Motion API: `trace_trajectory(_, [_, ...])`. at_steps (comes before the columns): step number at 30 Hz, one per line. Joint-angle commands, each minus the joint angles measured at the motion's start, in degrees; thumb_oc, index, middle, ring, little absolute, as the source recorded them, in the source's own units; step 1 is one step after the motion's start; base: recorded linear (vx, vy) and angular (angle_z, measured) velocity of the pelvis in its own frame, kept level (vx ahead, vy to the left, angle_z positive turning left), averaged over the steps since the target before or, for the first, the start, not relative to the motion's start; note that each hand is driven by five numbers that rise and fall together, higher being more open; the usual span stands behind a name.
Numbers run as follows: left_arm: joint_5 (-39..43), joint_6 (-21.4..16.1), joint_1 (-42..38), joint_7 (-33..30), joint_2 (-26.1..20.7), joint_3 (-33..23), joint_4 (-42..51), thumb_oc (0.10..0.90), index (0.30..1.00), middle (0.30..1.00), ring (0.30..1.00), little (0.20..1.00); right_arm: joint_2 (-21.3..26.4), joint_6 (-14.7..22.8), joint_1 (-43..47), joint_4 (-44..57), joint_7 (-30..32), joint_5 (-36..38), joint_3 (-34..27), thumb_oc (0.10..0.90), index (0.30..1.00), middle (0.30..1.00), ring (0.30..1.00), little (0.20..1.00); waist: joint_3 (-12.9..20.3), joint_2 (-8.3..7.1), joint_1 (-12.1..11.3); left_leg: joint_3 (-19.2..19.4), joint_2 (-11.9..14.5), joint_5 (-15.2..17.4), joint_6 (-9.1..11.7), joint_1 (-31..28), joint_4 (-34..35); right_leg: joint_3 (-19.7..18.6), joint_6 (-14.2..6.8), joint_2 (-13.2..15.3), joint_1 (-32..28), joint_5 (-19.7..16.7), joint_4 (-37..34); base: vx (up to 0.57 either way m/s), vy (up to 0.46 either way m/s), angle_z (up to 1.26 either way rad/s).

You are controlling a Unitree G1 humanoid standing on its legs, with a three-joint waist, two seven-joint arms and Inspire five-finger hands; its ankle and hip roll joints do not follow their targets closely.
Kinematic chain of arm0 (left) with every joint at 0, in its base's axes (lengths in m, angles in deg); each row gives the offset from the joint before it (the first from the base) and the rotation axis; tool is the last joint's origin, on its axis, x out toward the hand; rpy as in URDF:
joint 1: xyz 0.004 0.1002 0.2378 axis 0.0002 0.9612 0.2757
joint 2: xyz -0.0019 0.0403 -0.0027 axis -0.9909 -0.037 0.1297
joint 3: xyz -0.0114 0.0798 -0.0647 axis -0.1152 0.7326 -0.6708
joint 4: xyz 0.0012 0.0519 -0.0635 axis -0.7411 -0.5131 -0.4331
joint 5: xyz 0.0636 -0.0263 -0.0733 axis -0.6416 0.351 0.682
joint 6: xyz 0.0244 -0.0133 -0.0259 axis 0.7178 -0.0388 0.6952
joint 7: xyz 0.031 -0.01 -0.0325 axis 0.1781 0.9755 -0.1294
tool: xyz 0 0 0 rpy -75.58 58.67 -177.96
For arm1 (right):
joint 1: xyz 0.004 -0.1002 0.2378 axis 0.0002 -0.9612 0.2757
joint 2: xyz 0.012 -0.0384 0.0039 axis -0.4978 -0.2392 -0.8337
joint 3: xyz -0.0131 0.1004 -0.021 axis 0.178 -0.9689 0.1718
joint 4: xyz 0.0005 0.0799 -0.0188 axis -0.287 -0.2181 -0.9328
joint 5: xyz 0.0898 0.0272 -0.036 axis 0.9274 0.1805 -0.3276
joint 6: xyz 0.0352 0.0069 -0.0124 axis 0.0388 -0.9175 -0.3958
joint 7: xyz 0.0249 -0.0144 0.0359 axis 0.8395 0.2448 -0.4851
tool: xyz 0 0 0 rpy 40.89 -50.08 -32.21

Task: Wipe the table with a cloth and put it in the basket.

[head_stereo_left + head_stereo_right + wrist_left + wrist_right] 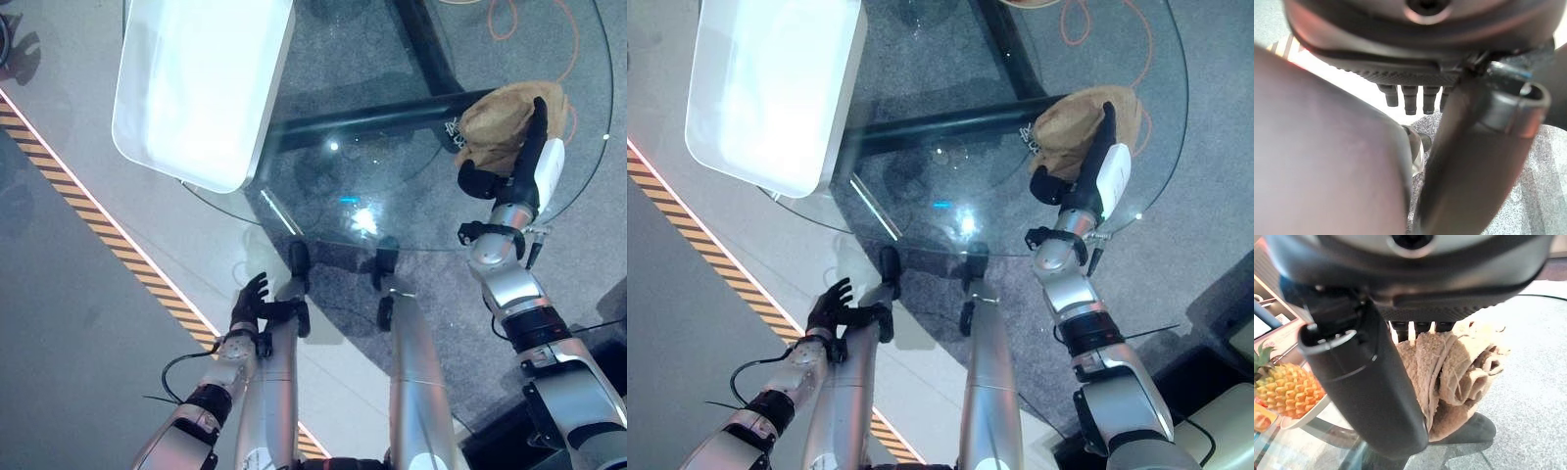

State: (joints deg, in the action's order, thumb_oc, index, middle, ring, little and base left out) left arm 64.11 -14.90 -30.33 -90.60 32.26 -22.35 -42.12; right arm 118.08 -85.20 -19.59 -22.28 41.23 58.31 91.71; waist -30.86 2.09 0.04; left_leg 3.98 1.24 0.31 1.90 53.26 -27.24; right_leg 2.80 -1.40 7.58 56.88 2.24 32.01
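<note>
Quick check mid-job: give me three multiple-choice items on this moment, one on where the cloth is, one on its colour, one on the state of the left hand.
1. Where is the crumpled tan terry cloth?
A. In the white rectangular basket
B. On the round glass table, at the right hand
C. On the floor

2. What colour is the cloth?
A. Blue
B. White
C. Tan

3. How is the left hand?
A. Open, holding nothing
B. Clamped on the cloth
C. Gripping the basket

Answers: 1 B, the cloth lies bunched on the round glass table against the right hand, apart from the white rectangular basket. 2 C, it is tan in the right wrist view as well. 3 A, its fingers are spread, low beside the table's near edge.
</note>
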Motion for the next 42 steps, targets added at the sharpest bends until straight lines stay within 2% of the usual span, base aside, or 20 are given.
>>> trace_trajectory(1, [1.0, 1.2, 6.5, -1.0, -0.1, 2.2, -1.2, 0.800, 0.900, 0.900, 0.900, 0.900, 3.9, 1.9, 3.8, 2.9, -0.9, -2.0, 2.8, 0.292, 0.465, 0.465, 0.465, 0.392, 1.1, 2.11, -1.3, -0.6, -1.4, 2.3, -1.9, 3.8, -5.3, 3.2, -0.2, -0.3, 0.7, -2.9, -1.1, 0.00, 0.000, 0.00])
trace_trajectory(3, [1.1, 1.3, 6.4, -1.0, -0.1, 2.4, -1.0, 0.800, 0.900, 0.900, 0.900, 0.900, 4.2, 1.3, 4.1, 2.1, -0.5, -1.7, 3.0, 0.100, 0.300, 0.300, 0.300, 0.200, 1.1, 2.19, -1.3, -0.7, -1.5, 2.4, -1.9, 4.1, -5.5, 3.2, -0.2, -0.2, 1.0, -3.0, -1.0, 0.00, 0.000, 0.00])
trace_trajectory(7, [1.9, 1.3, 6.0, -1.5, 0.0, 3.1, -0.9, 0.800, 0.900, 0.900, 0.900, 0.900, 4.9, -0.4, 5.9, -0.8, 1.2, -1.2, 4.0, 0.100, 0.300, 0.300, 0.300, 0.200, 1.1, 2.51, -1.6, -0.6, -1.5, 2.4, -1.9, 4.6, -5.5, 3.3, -0.2, -0.2, 1.7, -3.0, -0.6, 0.01, 0.031, 0.04])
trace_trajectory(8, [2.0, 1.0, 6.8, -1.6, 0.2, 3.7, -0.9, 0.800, 0.900, 0.900, 0.900, 0.900, 4.9, -0.6, 5.8, -1.5, 2.1, -0.2, 4.4, 0.100, 0.300, 0.300, 0.300, 0.200, 1.1, 2.67, -1.8, -0.8, -1.4, 4.4, -1.6, 3.3, -6.2, 3.0, -0.6, -0.3, 0.5, -1.1, 0.3, -0.01, 0.021, 0.04])
trace_trajectory(9, [2.0, 1.0, 6.0, -1.6, 0.1, 3.4, -0.8, 0.800, 0.900, 0.900, 0.900, 0.900, 5.1, -0.6, 6.6, -1.5, 2.3, -0.1, 4.3, 0.100, 0.300, 0.300, 0.300, 0.200, 1.1, 2.61, -1.7, -0.6, -1.4, 2.5, -1.9, 5.0, -5.6, 3.3, -0.2, -0.2, 1.9, -2.9, -0.6, 0.00, 0.000, 0.00])
trace_trajectory(22, [3.0, 0.3, 6.7, -1.4, 0.4, 3.7, -0.4, 0.800, 0.900, 0.900, 0.900, 0.900, 5.3, -1.6, 7.1, -0.7, 3.7, 1.5, 3.8, 0.100, 0.300, 0.300, 0.300, 0.200, 1.1, 2.77, -2.1, -0.8, -2.2, 2.4, -2.1, 4.7, -4.7, 3.5, -0.3, -0.6, 1.7, -2.8, -1.0, 0.00, 0.020, 0.03])
trace_trajectory(33, [2.7, -0.2, 6.9, -1.1, 1.3, 3.2, -0.2, 0.800, 0.900, 0.900, 0.900, 0.900, 2.0, -1.5, 6.3, 3.3, -0.3, -1.9, 4.8, 0.100, 0.300, 0.300, 0.300, 0.200, 1.1, 2.61, -2.4, -0.7, -2.8, 2.4, -2.8, 4.2, -3.8, 3.4, -0.5, -0.8, 1.6, -3.0, -1.4, 0.01, 0.039, 0.01])
trace_trajectory(42, [1.9, -0.4, 7.0, -1.4, 2.7, 2.8, -0.1, 0.800, 0.900, 0.900, 0.900, 0.900, -3.0, -0.2, 3.9, 9.8, -7.0, -5.1, 7.6, 0.100, 0.300, 0.300, 0.300, 0.200, 1.1, 2.62, -2.3, 0.0, -3.4, 2.3, -3.2, 2.8, -2.6, 3.3, -0.7, -0.9, 0.6, -3.0, -2.4, 0.00, 0.042, 0.01])
